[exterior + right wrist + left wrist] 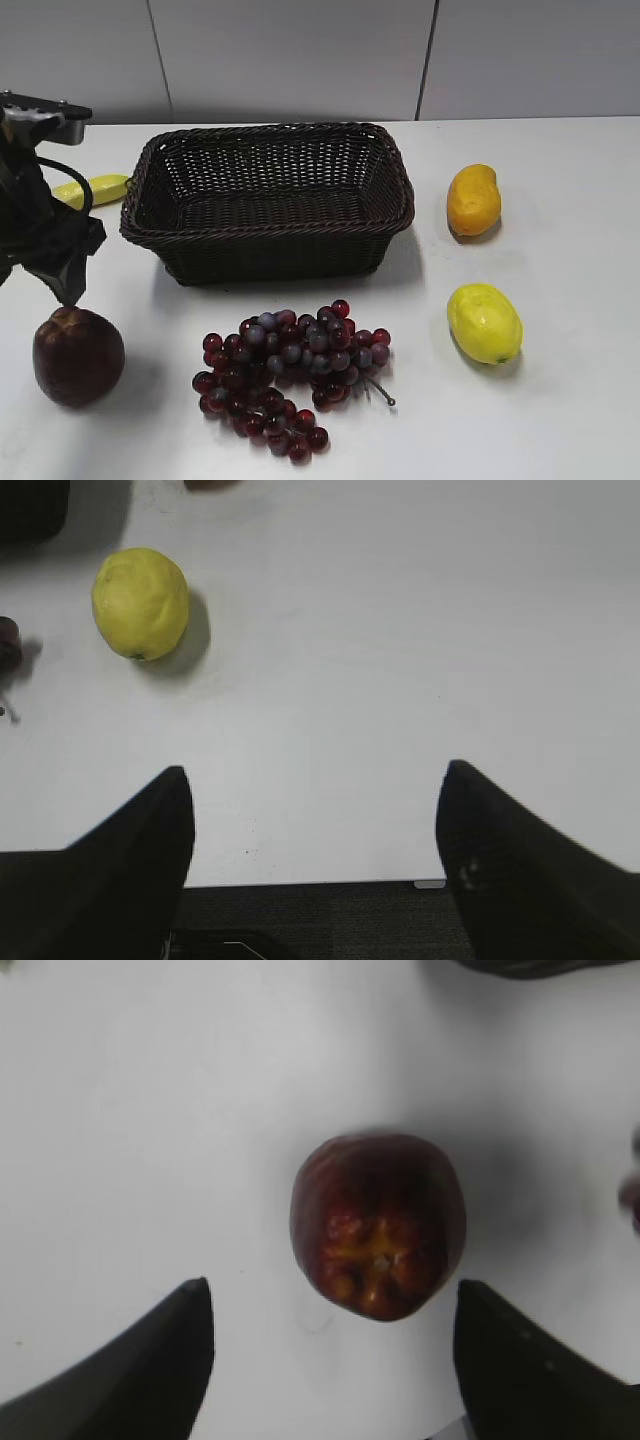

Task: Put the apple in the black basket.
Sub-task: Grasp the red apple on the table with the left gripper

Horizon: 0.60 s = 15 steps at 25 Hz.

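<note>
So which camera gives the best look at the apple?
The left wrist view: the apple sits centred and close, lumpy top visible. The exterior view shows it whole at the lower left, smaller. The right wrist view doesn't show it.

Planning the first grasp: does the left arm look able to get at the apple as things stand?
Probably yes: the left gripper hangs open just above the apple, nothing lies between them, and the grapes sit off to one side.

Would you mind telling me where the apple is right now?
In the exterior view the apple sits on the table's front left, left of the grapes, directly under the open left gripper.
</note>
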Available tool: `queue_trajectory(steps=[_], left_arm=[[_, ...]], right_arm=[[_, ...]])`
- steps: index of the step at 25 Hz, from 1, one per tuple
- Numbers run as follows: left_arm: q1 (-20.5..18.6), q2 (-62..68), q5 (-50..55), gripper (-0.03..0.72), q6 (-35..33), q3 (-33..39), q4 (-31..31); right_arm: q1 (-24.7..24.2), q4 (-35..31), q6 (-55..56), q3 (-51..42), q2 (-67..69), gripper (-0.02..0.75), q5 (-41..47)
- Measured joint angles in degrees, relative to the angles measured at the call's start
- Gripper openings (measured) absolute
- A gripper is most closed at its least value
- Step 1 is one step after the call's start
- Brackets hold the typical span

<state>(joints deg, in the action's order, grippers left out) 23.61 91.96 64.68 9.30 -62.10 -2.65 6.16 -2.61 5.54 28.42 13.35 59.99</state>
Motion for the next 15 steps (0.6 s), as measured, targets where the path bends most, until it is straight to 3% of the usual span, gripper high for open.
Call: queue_trajectory(steps=[8,15], left_arm=[[0.0,0.59,-8.8,0.557,0.0,7.67,0.2],[0.06,1.59,-16.5,0.608,-1.79,10.68,2.07]], right_arm=[[0.0,0.0,0.0,0.0,0.0,0.571,0.0],[0.0,0.0,0.0,0.0,0.0,0.571,0.0]])
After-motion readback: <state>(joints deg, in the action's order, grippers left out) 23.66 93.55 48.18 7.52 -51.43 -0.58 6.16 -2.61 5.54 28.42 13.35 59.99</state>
